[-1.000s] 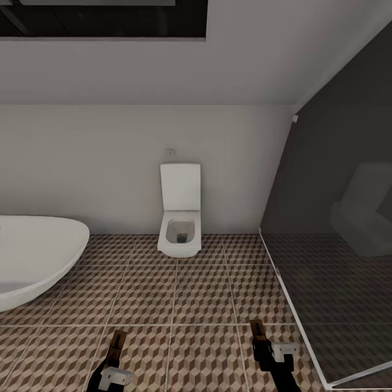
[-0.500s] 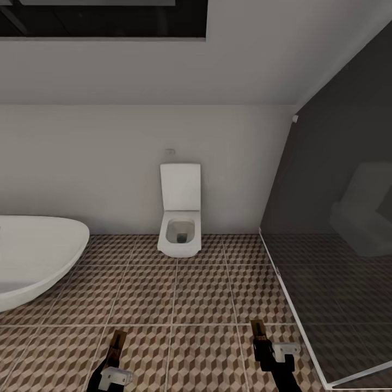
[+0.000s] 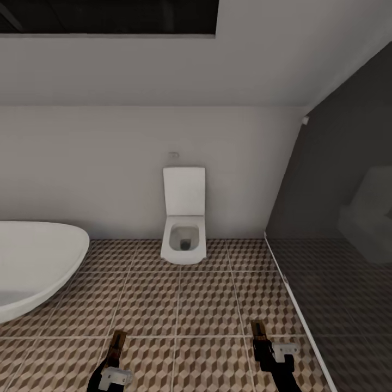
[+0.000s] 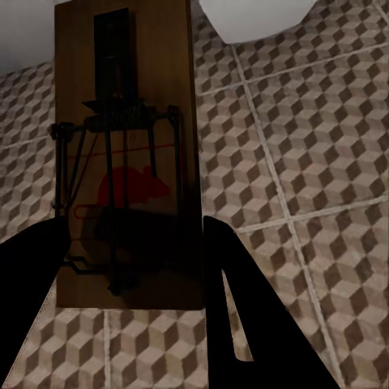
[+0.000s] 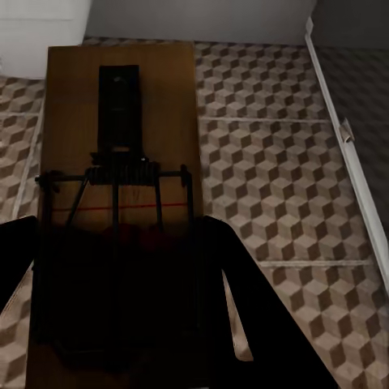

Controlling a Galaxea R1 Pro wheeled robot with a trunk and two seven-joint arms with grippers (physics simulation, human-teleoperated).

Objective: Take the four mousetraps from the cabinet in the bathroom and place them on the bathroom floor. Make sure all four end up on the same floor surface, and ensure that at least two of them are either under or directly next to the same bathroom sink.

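Observation:
Each of my grippers carries a brown wooden mousetrap with a wire spring. The left gripper [image 4: 130, 271] is shut on a mousetrap [image 4: 130, 146] that bears a red mouse mark. The right gripper [image 5: 121, 279] is shut on another mousetrap [image 5: 121, 121]. In the head view, the left gripper [image 3: 112, 363] and right gripper [image 3: 267, 353] hang low over the bathroom floor [image 3: 179, 305], with the traps [image 3: 116, 344] [image 3: 258, 330] sticking forward. The cube-patterned floor [image 4: 324, 162] [image 5: 267, 186] lies beneath both. The cabinet and the sink are out of view.
A white toilet [image 3: 184, 218] stands against the far wall ahead. A large white oval tub [image 3: 32, 261] sits at the left. A dark glass shower screen [image 3: 337, 261] with a pale floor rail [image 3: 294, 296] closes off the right side.
The whole head view has shifted slightly, so the camera has moved. Both grippers stay shut on their mousetraps in the same pose.

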